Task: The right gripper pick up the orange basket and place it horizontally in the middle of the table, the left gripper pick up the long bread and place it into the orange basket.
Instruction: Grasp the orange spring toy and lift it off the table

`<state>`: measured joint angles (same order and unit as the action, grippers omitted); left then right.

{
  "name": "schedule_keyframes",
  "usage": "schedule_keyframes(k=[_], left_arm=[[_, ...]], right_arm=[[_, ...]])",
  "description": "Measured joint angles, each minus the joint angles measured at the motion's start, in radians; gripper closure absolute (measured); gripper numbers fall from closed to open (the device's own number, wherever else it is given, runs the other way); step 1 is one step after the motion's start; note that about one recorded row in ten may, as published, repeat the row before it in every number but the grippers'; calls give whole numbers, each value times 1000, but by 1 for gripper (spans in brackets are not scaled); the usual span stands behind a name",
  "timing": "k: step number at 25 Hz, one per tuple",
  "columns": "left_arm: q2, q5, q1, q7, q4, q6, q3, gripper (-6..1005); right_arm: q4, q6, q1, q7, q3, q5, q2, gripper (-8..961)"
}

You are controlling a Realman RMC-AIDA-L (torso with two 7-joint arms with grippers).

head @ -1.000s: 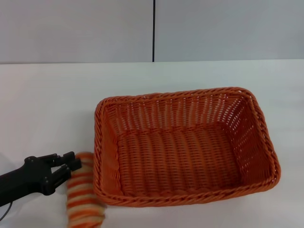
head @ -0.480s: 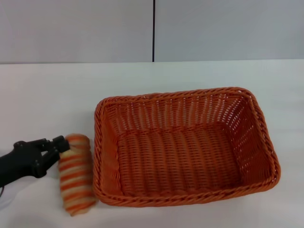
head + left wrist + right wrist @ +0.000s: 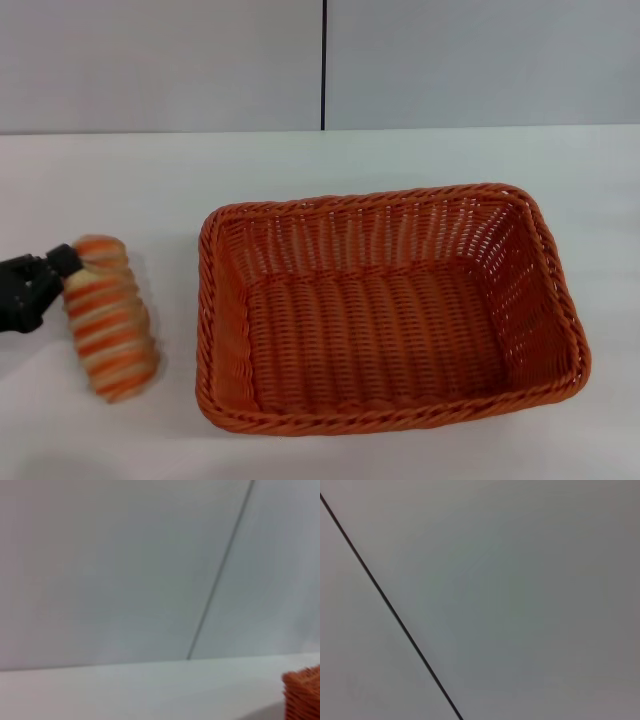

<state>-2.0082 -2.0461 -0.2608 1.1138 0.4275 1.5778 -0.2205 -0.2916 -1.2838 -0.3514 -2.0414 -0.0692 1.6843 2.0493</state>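
The orange basket (image 3: 545,260) lies lengthwise across the middle of the white table (image 3: 120,180), with nothing inside it. To its left, apart from the rim, is the long bread (image 3: 110,318), striped orange and cream and tilted. My left gripper (image 3: 58,266) comes in from the left edge and is shut on the bread's far end. One corner of the basket (image 3: 303,694) shows in the left wrist view. The right gripper appears in no view.
A grey wall with a dark vertical seam (image 3: 324,65) stands behind the table. White tabletop runs behind the basket and on both of its sides. The right wrist view holds only wall and seam (image 3: 390,607).
My left gripper has drawn back to the left and away from the front edge, carrying the bread with it. The bread has moved away from the basket's front left corner. The basket has stayed put.
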Motion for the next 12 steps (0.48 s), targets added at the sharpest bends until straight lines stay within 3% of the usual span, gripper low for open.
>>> schedule_keyframes(k=[7,12], left_arm=[[-1,6,-3,-12,-1,25,99,930],[-9,88,-4,-12,-9,87,179,932]], right_arm=[[4,0,-2,0,0,0,0,235],[6,0,-3,0,-1,0,0,235]])
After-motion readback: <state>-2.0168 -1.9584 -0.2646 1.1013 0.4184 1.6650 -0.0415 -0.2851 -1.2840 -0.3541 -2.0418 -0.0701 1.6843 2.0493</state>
